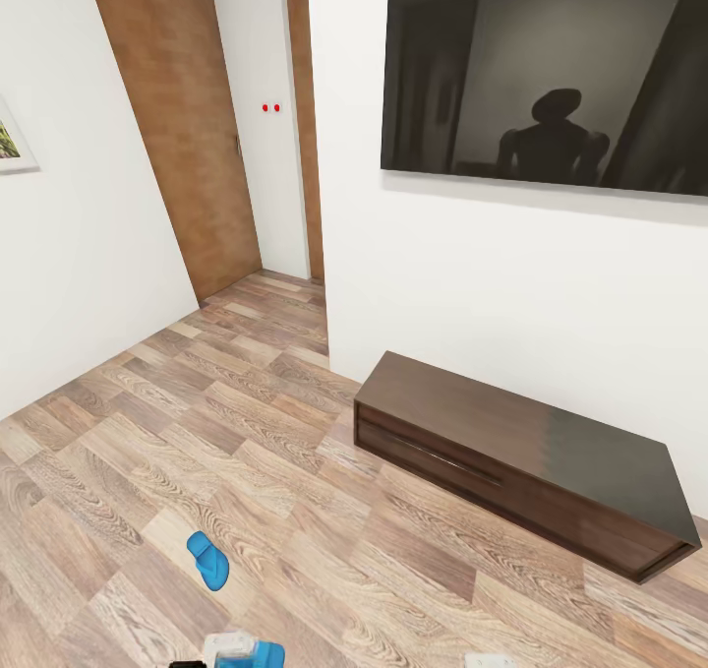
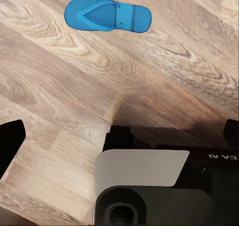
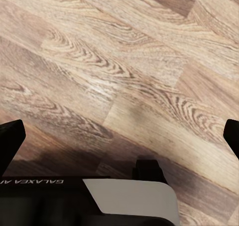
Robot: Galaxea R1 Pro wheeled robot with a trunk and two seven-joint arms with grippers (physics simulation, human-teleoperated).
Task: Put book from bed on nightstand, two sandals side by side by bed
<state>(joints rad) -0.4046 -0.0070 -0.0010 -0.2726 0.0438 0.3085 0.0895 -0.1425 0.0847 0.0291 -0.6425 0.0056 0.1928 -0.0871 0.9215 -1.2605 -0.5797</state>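
one blue sandal (image 1: 207, 560) is seen flat on the wood floor (image 1: 295, 471), w/ a 2nd blue sandal (image 1: 264, 655) near it by the robot. a low dark cabinet (image 1: 521, 461) is set under a black tv (image 1: 546, 73). left gripper (image 2: 119, 136) and right gripper (image 3: 119, 136) are spread wide, nothing held.

Low dark-brown cabinet (image 1: 526, 461) sits on wood-plank floor (image 1: 246, 452) against white wall (image 1: 472, 284); black screen (image 1: 546, 73) above cabinet, wood door (image 1: 177, 117) far behind, w/ framed pic (image 1: 15, 142) nearby.
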